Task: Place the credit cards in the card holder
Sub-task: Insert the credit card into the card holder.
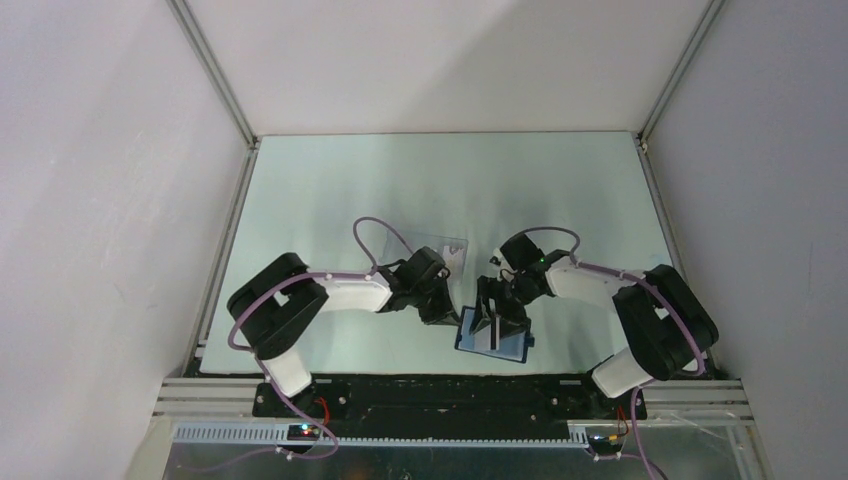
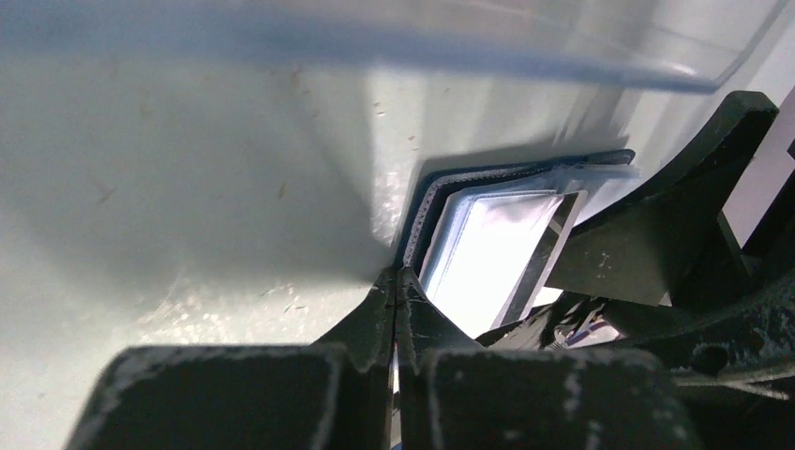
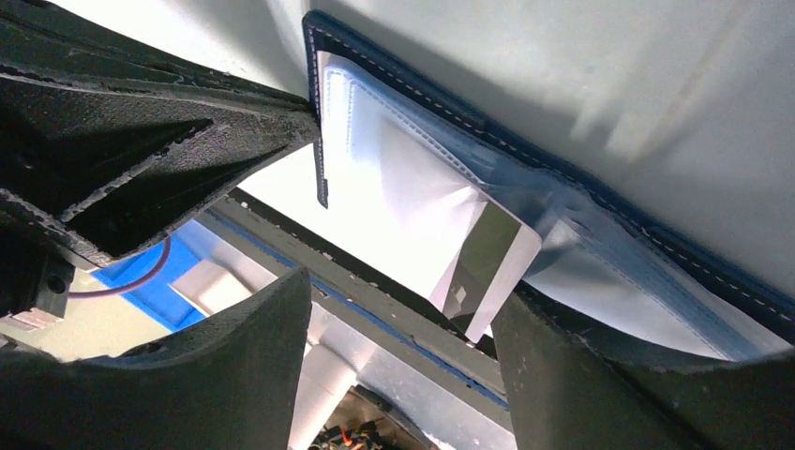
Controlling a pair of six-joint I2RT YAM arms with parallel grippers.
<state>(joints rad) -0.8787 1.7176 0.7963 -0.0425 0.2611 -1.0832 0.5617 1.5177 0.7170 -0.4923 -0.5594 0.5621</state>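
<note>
Your left gripper point(image 2: 395, 281) was clenched on the card holder point(image 3: 412, 94) corner and your right gripper point(image 3: 401, 298) stood released. You probably needed to nudge the protruding credit card point(image 3: 487, 262) toward 9 o'clock.

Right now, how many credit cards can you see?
2 credit cards: one lies on the table beyond the left hand, one sticks out of the card holder. Others may be hidden.

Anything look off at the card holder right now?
Yes. One credit card sits only partly in a pocket of the card holder, tilted, its striped end poking out. The right gripper stands open around it; the left gripper pinches the holder's edge.
</note>
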